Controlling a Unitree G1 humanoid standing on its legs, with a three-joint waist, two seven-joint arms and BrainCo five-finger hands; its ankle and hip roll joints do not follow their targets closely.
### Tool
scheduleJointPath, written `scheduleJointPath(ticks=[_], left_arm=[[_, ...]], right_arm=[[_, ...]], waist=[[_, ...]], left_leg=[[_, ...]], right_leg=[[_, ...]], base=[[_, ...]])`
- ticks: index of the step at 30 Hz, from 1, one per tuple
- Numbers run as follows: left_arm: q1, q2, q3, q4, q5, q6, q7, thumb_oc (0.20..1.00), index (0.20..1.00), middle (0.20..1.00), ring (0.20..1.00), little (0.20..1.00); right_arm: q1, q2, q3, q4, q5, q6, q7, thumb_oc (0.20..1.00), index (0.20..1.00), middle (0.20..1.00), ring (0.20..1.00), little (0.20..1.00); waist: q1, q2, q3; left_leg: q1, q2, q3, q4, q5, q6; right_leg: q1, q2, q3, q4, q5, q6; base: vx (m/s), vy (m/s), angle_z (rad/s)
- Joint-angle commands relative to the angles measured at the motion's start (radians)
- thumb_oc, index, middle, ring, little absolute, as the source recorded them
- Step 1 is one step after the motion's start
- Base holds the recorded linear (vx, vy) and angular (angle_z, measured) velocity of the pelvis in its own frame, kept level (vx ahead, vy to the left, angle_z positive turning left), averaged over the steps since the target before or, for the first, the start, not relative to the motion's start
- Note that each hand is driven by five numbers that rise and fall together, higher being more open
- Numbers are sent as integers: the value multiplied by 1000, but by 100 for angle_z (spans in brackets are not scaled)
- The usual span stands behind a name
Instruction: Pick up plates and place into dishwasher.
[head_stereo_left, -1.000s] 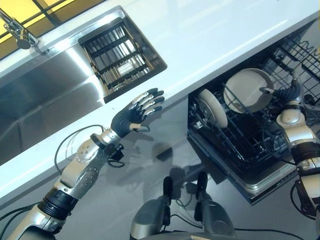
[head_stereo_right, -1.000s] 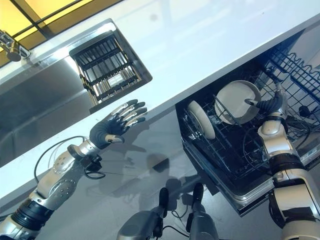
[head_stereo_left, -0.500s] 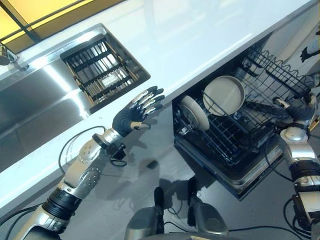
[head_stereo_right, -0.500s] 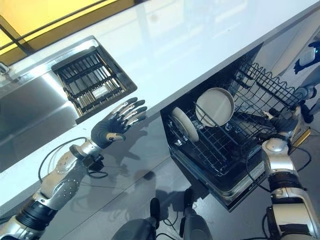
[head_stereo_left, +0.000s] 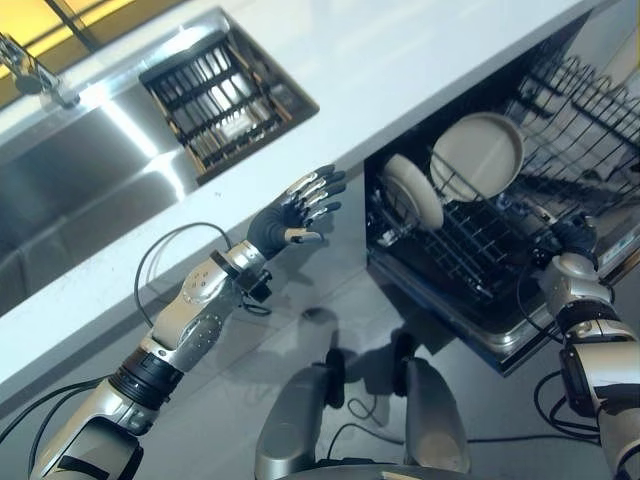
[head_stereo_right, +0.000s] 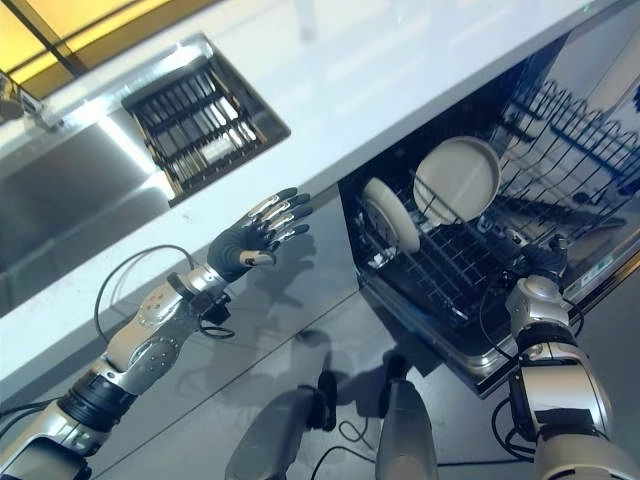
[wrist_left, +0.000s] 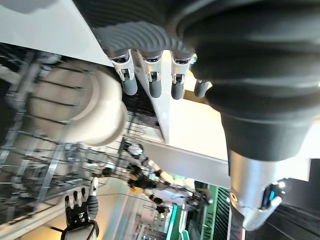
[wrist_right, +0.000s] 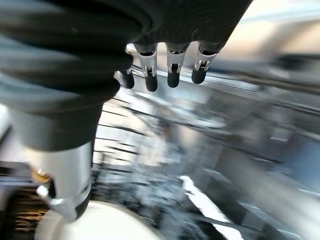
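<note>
The left hand (head_stereo_left: 300, 208) is raised in the air with its fingers (head_stereo_left: 322, 186) spread straight and nothing in its grasp; its own wrist view shows the same dark-tipped fingers (wrist_left: 152, 80) loose and apart. Just beyond those fingertips runs the front edge of the white bench (head_stereo_left: 430, 50), which the hand does not touch. Past the edge, up and to the hand's left, a dark slatted rack (head_stereo_left: 225, 95) sits in the steel sink (head_stereo_left: 80, 190), and a tap (head_stereo_left: 35, 70) stands at the sink's far corner.

To the right of the left hand, well apart from it, the dishwasher (head_stereo_left: 480, 330) stands open under the bench with its black wire rack (head_stereo_left: 490, 250) pulled out. Two pale plates stand on edge in that rack: the nearer plate (head_stereo_left: 412, 190) leans at the rack's left end, and the second plate (head_stereo_left: 478, 155) stands just beside it, farther back and facing outward.

The right hand (head_stereo_left: 575, 235) is over the rack's near right part, apart from both plates, which lie to its left. In its own wrist view the fingers (wrist_right: 172, 67) hang relaxed and separate, holding nothing, with the rack wires blurred beyond them.
</note>
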Motion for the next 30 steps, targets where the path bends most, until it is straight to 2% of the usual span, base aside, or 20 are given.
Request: scheduleJointPath(ticks=[1,5,8,11,16,20,26,30], left_arm=[[22,-30,12,-65,-11,-51,1,1000,1000,1000,1000,1000],[20,-36,7,-67,-8,-43,5,1000,1000,1000,1000,1000],[24,-36,9,-70,-13,-33,1,1000,1000,1000,1000,1000],[25,-28,16,-81,-16,-16,-1,1000,1000,1000,1000,1000],[28,-19,32,-90,-17,16,-8,1000,1000,1000,1000,1000],[23,-3,52,-86,-27,42,-22,1000,1000,1000,1000,1000],[4,35,84,-85,-54,79,-34,1000,1000,1000,1000,1000],[-14,57,102,-68,-65,104,-37,1000,1000,1000,1000,1000]], right_arm=[[-19,-25,32,47,60,55,31,1000,1000,1000,1000,1000],[-27,-19,44,100,105,100,77,1000,1000,1000,1000,1000],[-42,-18,55,123,154,147,140,1000,1000,1000,1000,1000],[-52,-18,62,134,222,167,227,1000,1000,1000,1000,1000],[-76,-15,81,105,245,94,463,1000,1000,1000,1000,1000],[-102,-26,126,61,229,59,561,1000,1000,1000,1000,1000],[-189,-56,175,4,217,6,586,1000,1000,1000,1000,1000],[-269,-68,204,-18,234,15,583,1000,1000,1000,1000,1000]], waist=[[27,32,3],[34,38,8],[42,39,8],[50,35,9],[64,23,5],[72,12,4],[90,-3,0],[105,-6,-4]], left_leg=[[-41,-21,8,153,-142,58],[-51,-24,-3,185,-150,58],[-48,-24,-6,190,-150,57],[-47,-21,-11,196,-149,55],[-55,-18,-24,204,-148,53],[-63,-13,-34,200,-136,51],[-83,-11,-45,194,-125,52],[-97,-13,-53,195,-119,49]], right_leg=[[32,4,-4,108,-130,-36],[27,4,-2,139,-144,-48],[29,7,-3,150,-150,-55],[37,10,-7,154,-152,-59],[38,15,-15,167,-159,-64],[32,18,-16,174,-156,-62],[13,19,-27,189,-159,-60],[3,17,-38,197,-161,-60]], base=[[6,-8,9],[15,-14,-5],[25,-31,-2],[25,-53,0],[16,-71,-1],[20,-67,-2],[3,-80,-8],[26,-87,11]])
